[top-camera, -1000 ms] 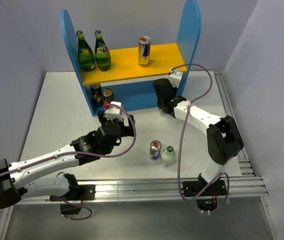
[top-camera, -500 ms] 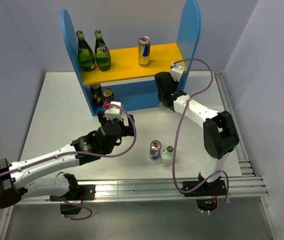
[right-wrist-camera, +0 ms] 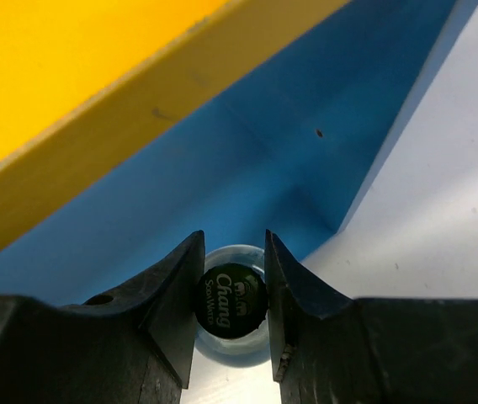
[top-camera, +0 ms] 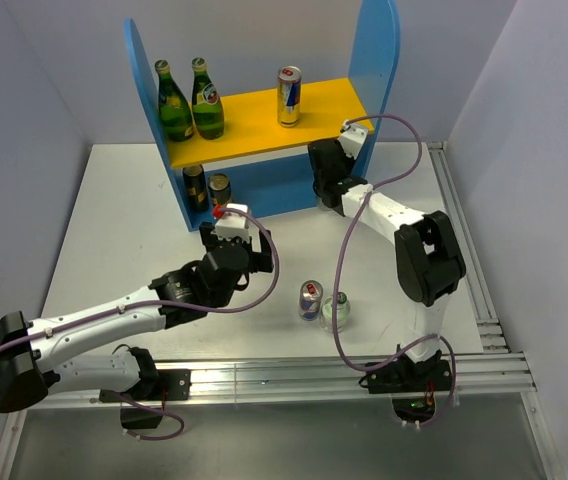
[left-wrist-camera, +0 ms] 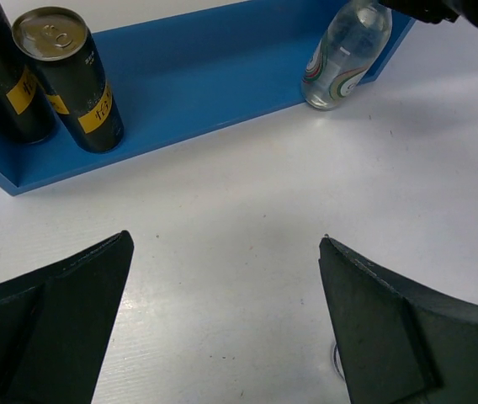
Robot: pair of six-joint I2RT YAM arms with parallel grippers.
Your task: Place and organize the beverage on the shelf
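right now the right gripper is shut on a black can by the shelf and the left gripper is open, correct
No, not a black can. The right wrist view shows the right gripper shut on a clear bottle by the shelf; the left gripper is open.

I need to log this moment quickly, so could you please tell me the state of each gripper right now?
Left gripper: open, holding nothing.
Right gripper: closed on the black cap of the clear bottle.
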